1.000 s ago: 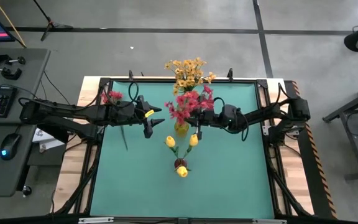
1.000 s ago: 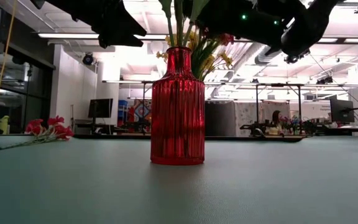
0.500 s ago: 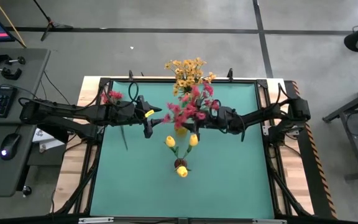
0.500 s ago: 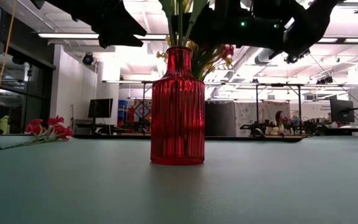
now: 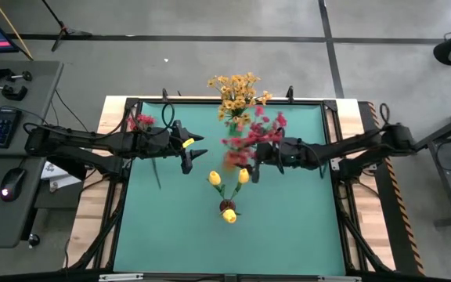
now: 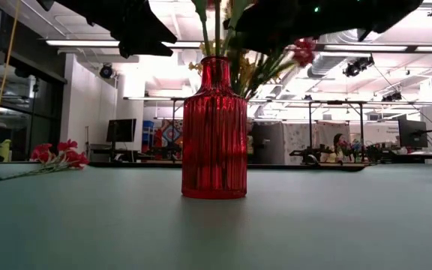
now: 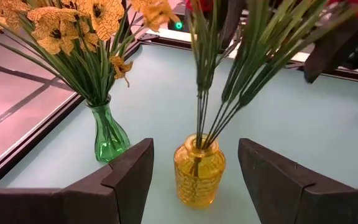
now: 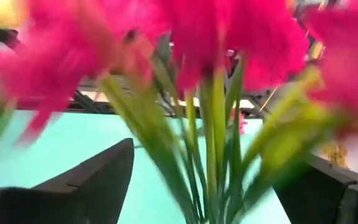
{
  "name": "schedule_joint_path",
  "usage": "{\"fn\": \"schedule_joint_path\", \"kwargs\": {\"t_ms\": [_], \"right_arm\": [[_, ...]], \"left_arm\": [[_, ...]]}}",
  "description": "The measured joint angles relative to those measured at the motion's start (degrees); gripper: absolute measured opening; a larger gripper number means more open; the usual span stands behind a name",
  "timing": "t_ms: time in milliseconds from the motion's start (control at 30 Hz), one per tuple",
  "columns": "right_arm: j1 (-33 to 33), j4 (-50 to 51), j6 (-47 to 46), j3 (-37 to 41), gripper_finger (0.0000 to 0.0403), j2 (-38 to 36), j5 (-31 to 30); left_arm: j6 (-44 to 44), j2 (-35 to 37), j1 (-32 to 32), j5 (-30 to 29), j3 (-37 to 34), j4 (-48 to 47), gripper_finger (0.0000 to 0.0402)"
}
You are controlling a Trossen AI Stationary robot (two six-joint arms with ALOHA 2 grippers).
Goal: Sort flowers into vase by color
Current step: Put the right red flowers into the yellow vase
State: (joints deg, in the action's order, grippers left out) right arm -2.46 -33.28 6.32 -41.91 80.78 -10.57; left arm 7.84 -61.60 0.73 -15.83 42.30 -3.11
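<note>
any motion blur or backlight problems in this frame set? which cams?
High view: pink flowers smeared beside the right gripper; everything else crisp. Right wrist view: pink flowers and green stems fill the picture, badly blurred. Low view: ceiling lights behind turn the arms overhead into silhouettes; red vase sharp. Left wrist view: sharp on the yellow vase and green vase.

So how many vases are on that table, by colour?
Red vase: 1
Yellow vase: 1
Green vase: 1
Total: 3 vases
</note>
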Motion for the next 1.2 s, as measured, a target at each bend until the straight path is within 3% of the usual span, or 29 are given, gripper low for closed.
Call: {"fn": "schedule_joint_path", "kwargs": {"t_ms": [500,1200], "right_arm": [[-0.58,-1.01,-0.34,0.00,0.0342,-0.82,4.45],[-0.96,-1.37,-8.02,-0.02,0.0342,0.30,11.28]], "left_arm": [[0.02,0.00,0.00,-0.02,0.00,0.45,0.0223],[0.02,0.00,-0.01,-0.29,0.00,1.31,0.0223]]}}
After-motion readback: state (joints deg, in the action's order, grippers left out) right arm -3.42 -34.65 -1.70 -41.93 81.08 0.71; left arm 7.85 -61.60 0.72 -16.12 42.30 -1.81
